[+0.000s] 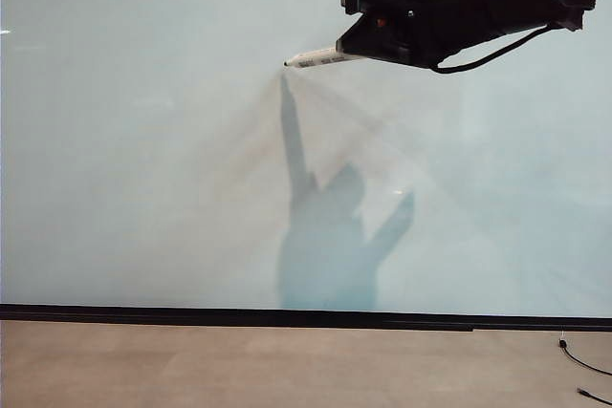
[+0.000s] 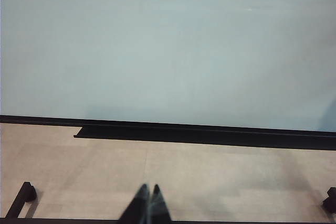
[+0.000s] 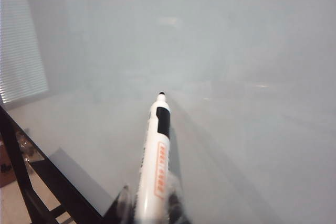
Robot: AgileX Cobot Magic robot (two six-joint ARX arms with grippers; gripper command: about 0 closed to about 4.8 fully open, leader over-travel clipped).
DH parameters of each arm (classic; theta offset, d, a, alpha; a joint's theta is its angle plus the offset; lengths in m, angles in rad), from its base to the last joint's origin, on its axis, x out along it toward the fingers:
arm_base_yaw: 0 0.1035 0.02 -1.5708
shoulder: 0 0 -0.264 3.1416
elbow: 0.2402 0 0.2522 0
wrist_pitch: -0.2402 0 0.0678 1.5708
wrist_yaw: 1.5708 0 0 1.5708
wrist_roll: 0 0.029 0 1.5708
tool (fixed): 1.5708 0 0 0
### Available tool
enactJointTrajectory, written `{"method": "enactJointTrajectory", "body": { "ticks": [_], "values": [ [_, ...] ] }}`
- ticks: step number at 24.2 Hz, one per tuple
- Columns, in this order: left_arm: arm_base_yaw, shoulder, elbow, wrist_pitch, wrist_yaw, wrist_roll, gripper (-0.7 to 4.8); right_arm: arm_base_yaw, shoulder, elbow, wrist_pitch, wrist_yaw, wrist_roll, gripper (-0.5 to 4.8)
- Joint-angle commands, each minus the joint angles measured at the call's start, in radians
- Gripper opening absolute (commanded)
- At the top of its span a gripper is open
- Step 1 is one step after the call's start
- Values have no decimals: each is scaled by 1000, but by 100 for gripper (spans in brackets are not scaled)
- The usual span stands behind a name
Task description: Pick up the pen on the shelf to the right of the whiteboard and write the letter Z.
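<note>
We see right gripper (image 1: 368,45) clamped on pen (image 1: 320,58), high before whiteboard (image 1: 143,140); pen juts forward from claw, tip at board. Left gripper (image 2: 147,203) closed, empty, low near board's base.

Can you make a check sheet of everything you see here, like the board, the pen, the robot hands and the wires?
Surface: whiteboard bare, no pen strokes seen; black strip along its lower edge, pale floor below.
Job's things: pen uncapped, tip pointing at the board; contact cannot be told. Letter Z: nothing seen.
Clutter: reddish-brown box and small items beyond the board's frame.
Grippers: right gripper high at upper right, shut on the pen. Left gripper low over the floor, shut, holding nothing.
Cables: black cable looped under the right arm; another on the floor.
Surroundings: arm's shadow on the board.
</note>
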Motion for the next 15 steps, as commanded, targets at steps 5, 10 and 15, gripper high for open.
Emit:
{"method": "enactJointTrajectory", "body": {
  "ticks": [5, 10, 15],
  "values": [
    [0, 0, 2, 11, 0, 4, -4, 17, -5, 6, 2, 77, -2, -9],
    [0, 0, 2, 11, 0, 4, -4, 17, -10, 6, -8, 91, -2, -9],
    [0, 0, 2, 11, 0, 4, -4, 15, -23, 6, -36, 113, -6, -9]
  ]
}}
